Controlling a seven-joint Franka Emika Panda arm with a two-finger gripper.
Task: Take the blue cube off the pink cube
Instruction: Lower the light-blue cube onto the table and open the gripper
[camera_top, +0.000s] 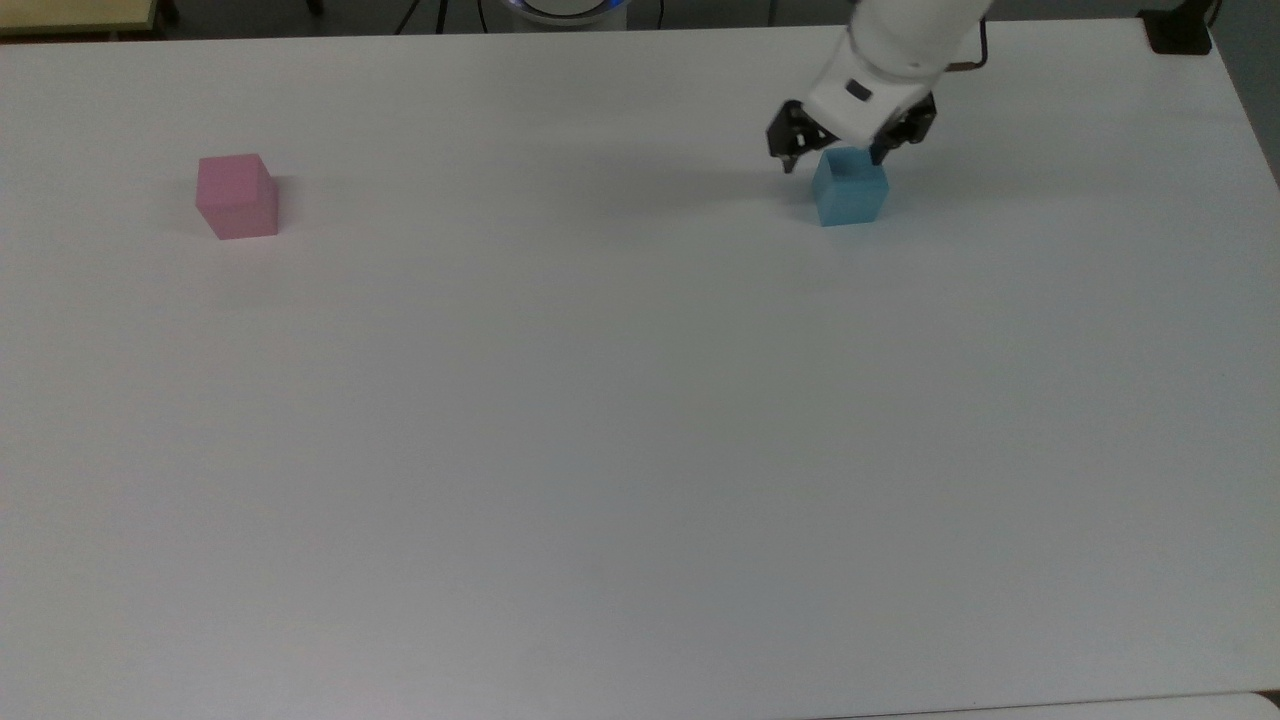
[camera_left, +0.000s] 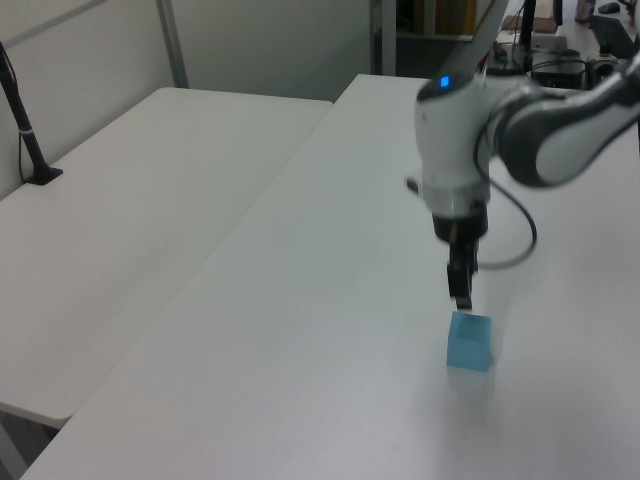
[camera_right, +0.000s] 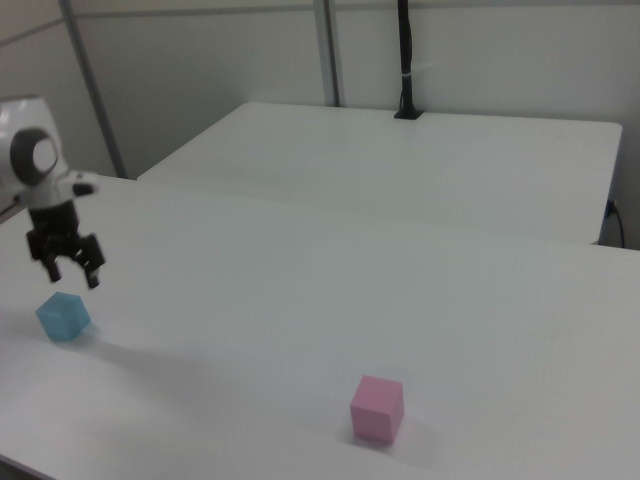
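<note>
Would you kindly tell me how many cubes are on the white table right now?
2. The blue cube sits near the top view's upper right, just below the open claw. The pink cube sits alone at the top view's far left.

White table (camera_top: 600, 450), second white table (camera_right: 420, 160) behind, pale partition walls (camera_right: 200, 70)

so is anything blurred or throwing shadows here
Left view: the arm is smeared by motion blur, while the blue cube stays crisp. Top view: a soft shadow lies on the table to the gripper's left. Right view: the pink cube casts a faint shadow.
</note>
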